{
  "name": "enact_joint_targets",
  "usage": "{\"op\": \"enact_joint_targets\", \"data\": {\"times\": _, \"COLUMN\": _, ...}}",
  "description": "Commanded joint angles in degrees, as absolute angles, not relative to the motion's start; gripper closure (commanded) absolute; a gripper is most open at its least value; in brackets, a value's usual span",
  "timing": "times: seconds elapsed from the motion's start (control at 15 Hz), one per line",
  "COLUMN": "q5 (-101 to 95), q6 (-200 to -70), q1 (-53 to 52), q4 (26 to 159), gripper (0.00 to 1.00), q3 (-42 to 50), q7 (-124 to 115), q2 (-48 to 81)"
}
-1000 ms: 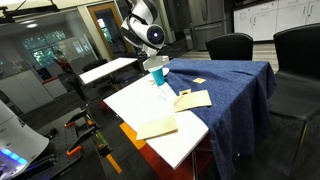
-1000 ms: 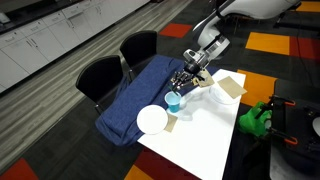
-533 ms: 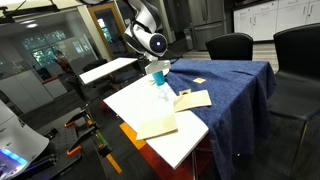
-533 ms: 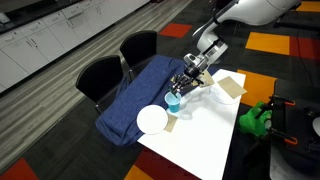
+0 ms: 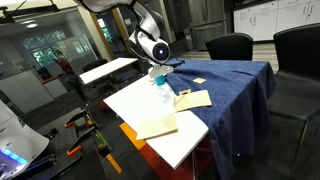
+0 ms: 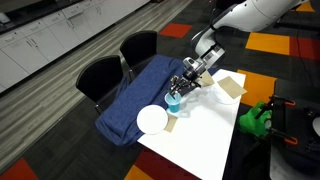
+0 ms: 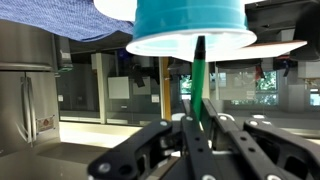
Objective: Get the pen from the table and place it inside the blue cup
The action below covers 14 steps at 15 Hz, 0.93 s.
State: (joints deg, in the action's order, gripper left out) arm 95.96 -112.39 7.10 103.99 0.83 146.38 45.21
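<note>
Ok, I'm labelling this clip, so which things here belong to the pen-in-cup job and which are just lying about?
Part of the job:
- pen, gripped upright in the gripper
- blue cup
- table

Just lying about:
- tan paper sheets
- white plate
- chairs
- green object off the table's edge

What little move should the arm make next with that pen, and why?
Probably ease the pen straight down into the blue cup. In the wrist view the gripper is shut on the pen, whose tip sits at the cup's rim, so it looks lined up but not yet inside.
</note>
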Motion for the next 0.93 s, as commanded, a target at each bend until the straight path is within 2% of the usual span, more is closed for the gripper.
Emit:
{"op": "enact_joint_targets", "data": {"times": 0.0, "q5": 97.97, "q6": -110.32, "q1": 6.88, "q4": 101.49, "gripper": 0.97, "q3": 1.62, "q7": 148.11, "q2": 47.47}}
{"op": "enact_joint_targets", "data": {"times": 0.47, "q5": 98.17, "q6": -110.91, "q1": 6.87, "q4": 99.74, "gripper": 0.97, "q3": 1.91, "q7": 148.34, "q2": 50.09}}
{"op": "enact_joint_targets", "data": {"times": 0.53, "q5": 98.18, "q6": -110.90, "q1": 6.92, "q4": 99.62, "gripper": 0.88, "q3": 1.97, "q7": 148.23, "q2": 50.33}}
{"op": "enact_joint_targets", "data": {"times": 0.6, "q5": 98.26, "q6": -110.95, "q1": 6.95, "q4": 99.52, "gripper": 0.63, "q3": 2.03, "q7": 148.33, "q2": 50.57}}
{"op": "enact_joint_targets", "data": {"times": 0.67, "q5": 98.35, "q6": -110.96, "q1": 6.97, "q4": 99.46, "gripper": 0.62, "q3": 2.06, "q7": 148.33, "q2": 50.71}}
{"op": "enact_joint_targets", "data": {"times": 0.87, "q5": 98.71, "q6": -110.79, "q1": 7.07, "q4": 99.14, "gripper": 0.40, "q3": 2.02, "q7": 148.38, "q2": 51.10}}
